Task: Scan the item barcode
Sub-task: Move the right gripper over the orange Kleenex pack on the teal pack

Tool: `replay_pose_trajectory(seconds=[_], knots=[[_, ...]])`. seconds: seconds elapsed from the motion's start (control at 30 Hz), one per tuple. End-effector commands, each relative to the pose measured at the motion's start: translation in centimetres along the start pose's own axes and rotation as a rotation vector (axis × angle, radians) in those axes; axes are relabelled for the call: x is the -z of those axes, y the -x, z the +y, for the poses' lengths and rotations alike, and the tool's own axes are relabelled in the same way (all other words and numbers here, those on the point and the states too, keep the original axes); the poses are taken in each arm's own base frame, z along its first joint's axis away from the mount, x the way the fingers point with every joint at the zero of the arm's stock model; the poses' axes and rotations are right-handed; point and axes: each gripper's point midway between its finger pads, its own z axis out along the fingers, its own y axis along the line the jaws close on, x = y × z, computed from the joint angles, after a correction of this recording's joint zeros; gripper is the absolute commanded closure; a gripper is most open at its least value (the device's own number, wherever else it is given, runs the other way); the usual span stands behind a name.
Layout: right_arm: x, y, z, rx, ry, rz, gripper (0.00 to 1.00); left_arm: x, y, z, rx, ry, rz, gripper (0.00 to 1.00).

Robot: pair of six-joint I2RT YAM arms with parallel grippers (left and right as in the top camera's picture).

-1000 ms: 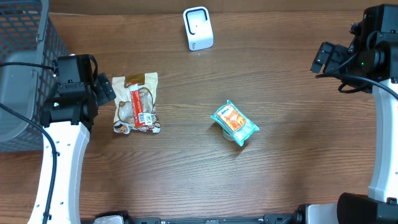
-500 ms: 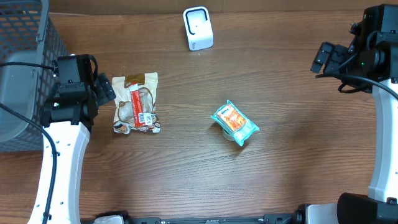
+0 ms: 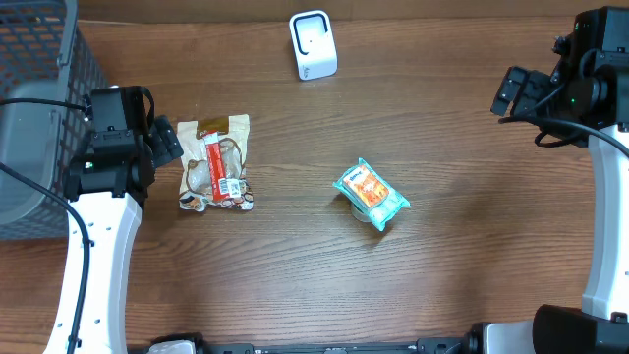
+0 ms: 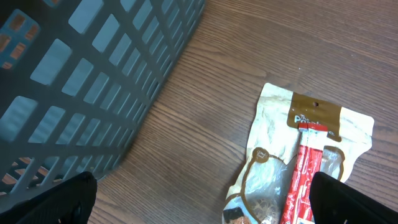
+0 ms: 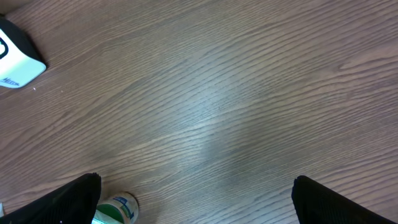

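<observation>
Four items lie on the wooden table: a beige snack bag with a red stick packet on it at the left and a teal packet with an orange label (image 3: 371, 195) on a small round tub near the middle. A white barcode scanner (image 3: 313, 44) stands at the back centre. My left gripper (image 3: 167, 143) hovers open just left of the snack bag (image 4: 298, 162), with one finger over the red stick packet and bare table under the gap (image 4: 202, 205). My right gripper (image 3: 513, 90) is open at the far right, over bare wood (image 5: 202, 202). The small round tub shows by its left finger.
A grey mesh basket (image 3: 39, 59) fills the back left corner, close behind the left arm, and its wall (image 4: 81, 74) takes up the left wrist view's upper left. The scanner's corner (image 5: 15, 59) shows at the right wrist view's left edge.
</observation>
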Motion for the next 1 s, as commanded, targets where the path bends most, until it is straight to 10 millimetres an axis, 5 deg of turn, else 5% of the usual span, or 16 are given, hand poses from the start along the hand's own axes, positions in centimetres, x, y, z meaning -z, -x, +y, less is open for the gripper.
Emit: replay_pose_trajectory(seconds=[0.0, 0.33, 0.4, 0.43, 0.47, 0.5, 0.77, 0.97], knots=[[0.5, 0.6, 0.0, -0.002, 0.0, -0.026, 0.0, 0.1, 0.5, 0.2, 0.0, 0.014, -0.011, 0.0], [1.3, -3.7, 3.9, -0.018, 0.241, 0.174, 0.0, 0.1, 0.5, 0.2, 0.0, 0.014, -0.011, 0.0], [1.4, -4.2, 3.7, -0.021, 0.236, 0.197, 0.19, 0.1, 0.5, 0.2, 0.0, 0.014, -0.011, 0.0], [1.4, -4.6, 3.5, -0.022, 0.228, 0.212, 0.38, 0.1, 0.5, 0.2, 0.0, 0.014, -0.011, 0.0], [1.4, -4.8, 3.4, -0.022, 0.219, 0.22, 0.58, 0.1, 0.5, 0.2, 0.0, 0.014, -0.011, 0.0], [1.5, -5.1, 3.1, -0.023, 0.206, 0.231, 0.96, 0.1, 0.5, 0.2, 0.0, 0.014, -0.011, 0.0], [1.7, -7.6, 2.5, -0.033, 0.177, 0.335, 0.94, 0.1, 0.5, 0.2, 0.0, 0.014, -0.011, 0.0], [0.0, -9.7, 3.2, -0.002, 0.17, 0.413, 0.77, 0.1, 0.5, 0.2, 0.0, 0.014, -0.011, 0.0]])
